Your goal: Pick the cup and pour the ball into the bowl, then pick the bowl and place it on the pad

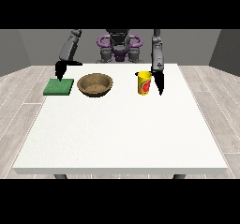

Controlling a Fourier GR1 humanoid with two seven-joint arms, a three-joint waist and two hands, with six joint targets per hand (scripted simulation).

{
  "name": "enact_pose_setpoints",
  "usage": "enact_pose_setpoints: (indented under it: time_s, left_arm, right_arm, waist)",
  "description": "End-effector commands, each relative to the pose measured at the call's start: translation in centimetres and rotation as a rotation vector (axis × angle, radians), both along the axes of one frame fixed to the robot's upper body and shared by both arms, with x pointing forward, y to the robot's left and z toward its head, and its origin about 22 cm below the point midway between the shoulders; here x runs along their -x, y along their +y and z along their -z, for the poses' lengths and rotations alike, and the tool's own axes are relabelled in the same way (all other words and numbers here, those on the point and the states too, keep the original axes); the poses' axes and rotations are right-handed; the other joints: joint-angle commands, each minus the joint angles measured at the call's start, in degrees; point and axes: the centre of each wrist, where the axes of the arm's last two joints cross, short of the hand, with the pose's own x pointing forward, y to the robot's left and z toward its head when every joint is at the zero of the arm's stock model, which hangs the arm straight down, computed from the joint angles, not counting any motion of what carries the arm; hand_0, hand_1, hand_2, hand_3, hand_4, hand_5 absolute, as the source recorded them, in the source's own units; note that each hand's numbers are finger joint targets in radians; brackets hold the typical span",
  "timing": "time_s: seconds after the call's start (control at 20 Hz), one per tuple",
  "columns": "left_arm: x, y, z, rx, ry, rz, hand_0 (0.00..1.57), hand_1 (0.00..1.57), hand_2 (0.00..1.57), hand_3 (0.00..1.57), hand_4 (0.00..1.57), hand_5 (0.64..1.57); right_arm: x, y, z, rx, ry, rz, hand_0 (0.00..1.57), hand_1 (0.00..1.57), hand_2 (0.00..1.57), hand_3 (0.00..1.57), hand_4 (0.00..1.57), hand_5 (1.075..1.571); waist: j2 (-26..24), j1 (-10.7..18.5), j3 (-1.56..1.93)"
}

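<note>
A yellow cup [145, 83] is shown upright on the white table [117, 134], just beside the hand at the view's right [159, 82], fingers extended downward; brown bowl [95, 84] and green pad [59, 86] are placed leftward; the other hand's [60, 70] fingers also extend downward.

place: bare test room | cues: white table [117, 129], wood-plank floor [18, 96], grey walls [28, 47]
</note>
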Motion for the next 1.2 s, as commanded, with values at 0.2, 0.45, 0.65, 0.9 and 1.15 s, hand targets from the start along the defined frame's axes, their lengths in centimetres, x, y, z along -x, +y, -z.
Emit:
enact_pose_setpoints:
  time_s: [0.2,0.45,0.65,0.9,1.15]
  left_arm:
    - [-1.9,-0.1,-0.2,-0.006,-0.057,-0.056,0.00,0.00,0.00,0.00,0.00,1.401]
    - [-1.6,2.6,-0.9,-0.115,-0.127,-0.211,1.35,1.35,1.57,1.57,1.11,1.560]
    - [-1.6,2.6,-1.5,-0.101,-0.117,-0.269,1.37,1.37,1.57,1.57,1.19,1.527]
    - [-1.0,1.3,-1.4,-0.220,-0.070,-0.351,1.38,1.38,1.57,1.57,1.23,1.534]
    - [-1.5,1.2,-3.6,-0.530,-0.041,-0.414,1.40,1.40,1.57,1.57,1.25,1.532]
  right_arm:
    - [-1.5,-1.8,-2.2,0.023,-0.066,-0.031,0.00,0.00,0.00,0.00,0.00,1.543]
    - [-1.3,-3.9,-3.7,0.045,-0.107,-0.032,0.00,0.00,0.00,0.00,0.00,1.543]
    - [-2.0,-3.4,-4.7,0.059,-0.158,-0.056,0.00,0.00,0.21,0.00,0.11,1.548]
    - [-2.5,-4.4,-5.3,0.070,-0.086,-0.100,0.00,0.00,0.21,0.00,0.22,1.552]
    - [-4.1,-0.9,-3.1,0.041,0.020,-0.079,0.00,0.00,0.23,0.17,0.27,1.552]
  waist:
    - [4.82,-2.69,-0.02]
    - [8.01,-5.10,0.00]
    - [10.09,-6.78,0.00]
    - [5.39,-9.44,0.07]
    - [-1.37,-7.06,0.24]
